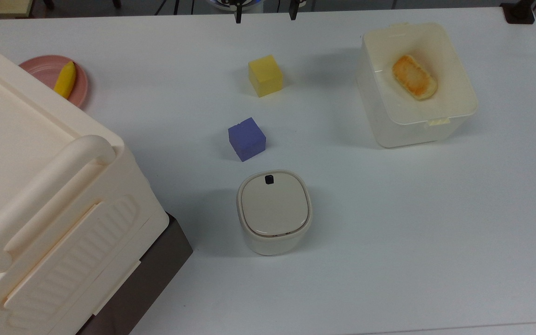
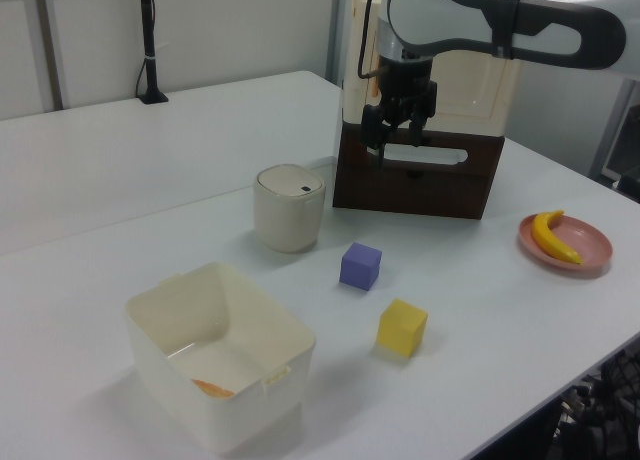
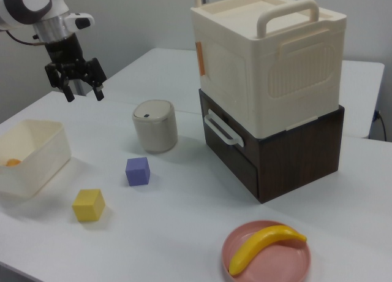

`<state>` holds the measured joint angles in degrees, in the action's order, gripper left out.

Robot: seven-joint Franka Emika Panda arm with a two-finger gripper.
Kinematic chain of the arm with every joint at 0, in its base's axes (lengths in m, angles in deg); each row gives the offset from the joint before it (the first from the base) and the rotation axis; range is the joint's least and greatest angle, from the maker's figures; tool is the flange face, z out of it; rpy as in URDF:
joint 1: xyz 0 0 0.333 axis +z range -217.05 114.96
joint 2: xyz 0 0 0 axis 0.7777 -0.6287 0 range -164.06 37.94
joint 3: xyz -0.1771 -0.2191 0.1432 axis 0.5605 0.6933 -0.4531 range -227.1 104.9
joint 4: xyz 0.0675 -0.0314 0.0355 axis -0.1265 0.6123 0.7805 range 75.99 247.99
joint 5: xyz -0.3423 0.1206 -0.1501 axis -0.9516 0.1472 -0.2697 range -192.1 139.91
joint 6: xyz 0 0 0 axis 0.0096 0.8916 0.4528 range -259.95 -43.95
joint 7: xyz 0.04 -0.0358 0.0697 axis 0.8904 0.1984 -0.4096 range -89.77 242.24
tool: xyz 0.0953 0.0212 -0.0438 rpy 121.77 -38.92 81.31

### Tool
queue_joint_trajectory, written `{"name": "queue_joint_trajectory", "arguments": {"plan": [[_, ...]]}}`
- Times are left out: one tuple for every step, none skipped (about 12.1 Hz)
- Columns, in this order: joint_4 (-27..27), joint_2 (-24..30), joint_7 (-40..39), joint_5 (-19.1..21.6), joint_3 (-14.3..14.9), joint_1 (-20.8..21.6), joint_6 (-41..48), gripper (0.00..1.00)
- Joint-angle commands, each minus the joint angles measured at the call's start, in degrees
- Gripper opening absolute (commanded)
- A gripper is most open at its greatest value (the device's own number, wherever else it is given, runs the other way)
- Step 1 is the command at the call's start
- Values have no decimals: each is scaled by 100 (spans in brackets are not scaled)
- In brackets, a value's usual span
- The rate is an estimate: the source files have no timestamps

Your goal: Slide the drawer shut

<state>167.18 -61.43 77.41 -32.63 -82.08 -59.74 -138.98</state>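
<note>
Claw (image 3: 80,87) of the Panda arm (image 2: 500,20), fingers spread apart and empty, hanging in the air above the counter (image 1: 389,232), well apart from the drawer (image 3: 228,141) in the right view. Landmark for all positions: the dark brown cabinet (image 3: 300,153).

Counter: white, carries every item. Cream storage box (image 3: 269,55) with two arched handles: stacked directly on top of the cabinet. Drawer: set in the cabinet's front face, dark panel with a white loop handle (image 3: 217,129); in the right view the panel looks close to flush with the cabinet front, though whether a small gap remains cannot be told.

Open cream bin (image 1: 417,83): far from the cabinet, on the right side in the top view, holding a piece of toasted bread (image 1: 414,77). Lidded tub (image 3: 155,125): on the counter just in front of the drawer, upright, lid shut. Pink plate (image 3: 266,257): beside the cabinet, toward the bottom edge of the right view, with a banana (image 3: 264,245) lying on it.

Purple cube (image 3: 138,171): beyond the tub, away from the cabinet. Yellow cube (image 3: 88,205): farther out again, near the bin.
</note>
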Motion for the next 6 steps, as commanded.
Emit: {"name": "queue_joint_trajectory", "arguments": {"plan": [[88,109,58,126,76,-36,8,100],[79,100,58,117,77,-54,8,100],[88,92,67,117,77,-63,-27,100],[88,91,67,117,77,-63,-27,100],[88,91,67,126,77,-63,-36,100],[88,83,67,134,77,-54,-36,100]]}}
